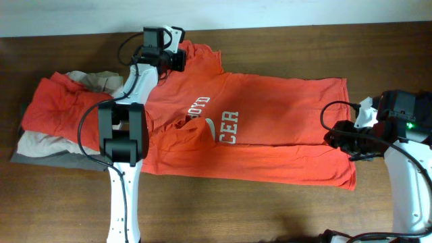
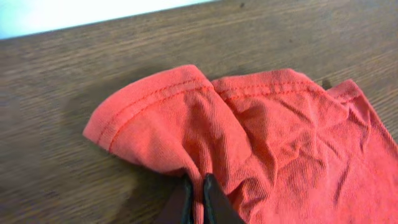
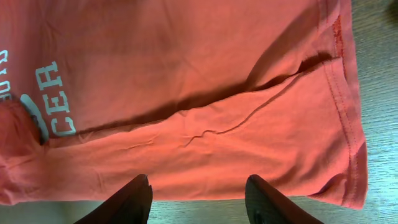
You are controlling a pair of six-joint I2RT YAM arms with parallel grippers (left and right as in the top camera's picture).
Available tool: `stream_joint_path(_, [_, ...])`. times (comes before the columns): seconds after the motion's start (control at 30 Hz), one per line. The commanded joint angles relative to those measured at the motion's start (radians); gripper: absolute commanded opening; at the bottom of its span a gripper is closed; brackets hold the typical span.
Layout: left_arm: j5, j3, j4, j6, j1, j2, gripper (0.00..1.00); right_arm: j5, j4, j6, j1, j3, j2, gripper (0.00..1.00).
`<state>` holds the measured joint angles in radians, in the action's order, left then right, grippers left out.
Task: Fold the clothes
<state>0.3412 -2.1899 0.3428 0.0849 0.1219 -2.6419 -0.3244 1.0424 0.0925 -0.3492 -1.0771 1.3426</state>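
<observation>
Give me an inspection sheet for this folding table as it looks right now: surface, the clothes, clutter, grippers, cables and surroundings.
Surface: dark wooden table, no stains seen.
Job's things: orange T-shirt spread across the middle, rumpled beside the white lettering; pile of clothes at the table's left end, in orange, beige and grey.
Clutter: nothing seen.
Grippers: left gripper shut on a fold of the T-shirt near a sleeve hem; right gripper open over the shirt's hem end, holding nothing.
Cables: black cable loops beside the left arm; second black cable loops over the shirt's edge by the right arm.
Surroundings: pale strip beyond the table's far edge.
</observation>
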Motion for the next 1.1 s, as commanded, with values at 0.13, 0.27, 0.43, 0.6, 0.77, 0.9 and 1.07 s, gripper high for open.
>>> stream_joint_path(0.13, [0.007, -0.246, 0.167, 0.021, -0.021, -0.013, 0.06, 0.023, 0.001, -0.011, -0.005, -0.01, -0.011, 0.52])
stream_joint_path(0.27, [0.007, -0.325, 0.306, 0.022, -0.02, -0.013, 0.06, 0.023, -0.002, -0.011, -0.005, -0.01, -0.011, 0.5])
stream_joint_path(0.43, [0.007, -0.34, 0.464, 0.026, -0.019, -0.013, 0.04, 0.023, -0.002, -0.011, -0.005, -0.01, -0.011, 0.5])
stream_joint_path(0.6, [0.012, -0.341, 0.594, 0.025, -0.017, -0.008, 0.03, 0.023, -0.003, -0.011, -0.005, -0.01, -0.011, 0.5])
stream_joint_path(0.77, [0.014, -0.368, 0.743, 0.025, -0.013, 0.001, 0.03, 0.023, -0.006, -0.011, -0.005, -0.01, -0.011, 0.5])
stream_joint_path(0.9, [0.014, -0.426, 0.846, 0.026, -0.013, 0.018, 0.02, 0.023, -0.01, -0.011, -0.005, -0.01, -0.011, 0.5])
stream_joint_path(1.07, [0.011, -0.48, 0.89, 0.06, -0.012, 0.075, 0.02, 0.023, -0.012, -0.011, -0.005, -0.01, -0.011, 0.51])
